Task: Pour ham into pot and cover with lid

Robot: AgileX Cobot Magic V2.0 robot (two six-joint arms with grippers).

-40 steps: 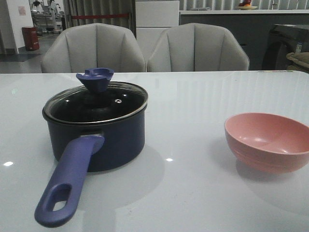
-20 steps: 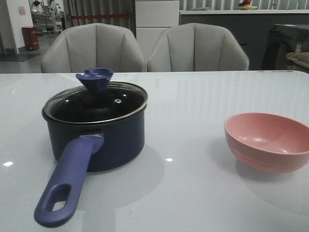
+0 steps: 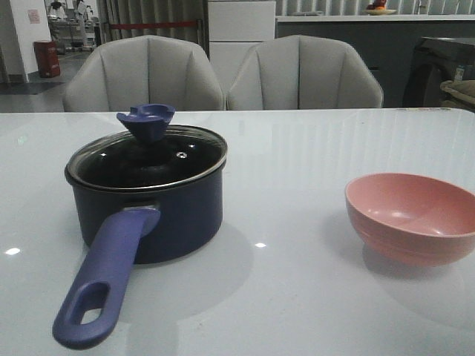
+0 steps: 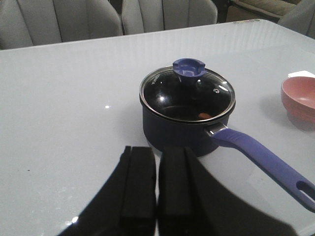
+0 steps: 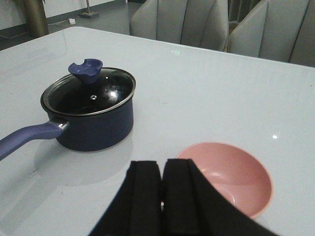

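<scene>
The dark navy pot (image 3: 148, 215) stands on the table's left side, its long blue-purple handle (image 3: 104, 278) pointing toward the front edge. The glass lid (image 3: 148, 156) with its blue-purple knob (image 3: 145, 121) sits on the pot. Through the glass in the left wrist view, an orange piece of ham (image 4: 204, 115) lies inside the pot (image 4: 187, 123). My left gripper (image 4: 157, 162) is shut and empty, well back from the pot. Beside the pink bowl (image 5: 231, 177), my right gripper (image 5: 162, 172) is also shut and holds nothing. Neither gripper shows in the front view.
The pink bowl (image 3: 412, 215) sits on the right of the white table (image 3: 297, 163) with nothing visible inside it. Two grey chairs (image 3: 145, 74) stand behind the far edge.
</scene>
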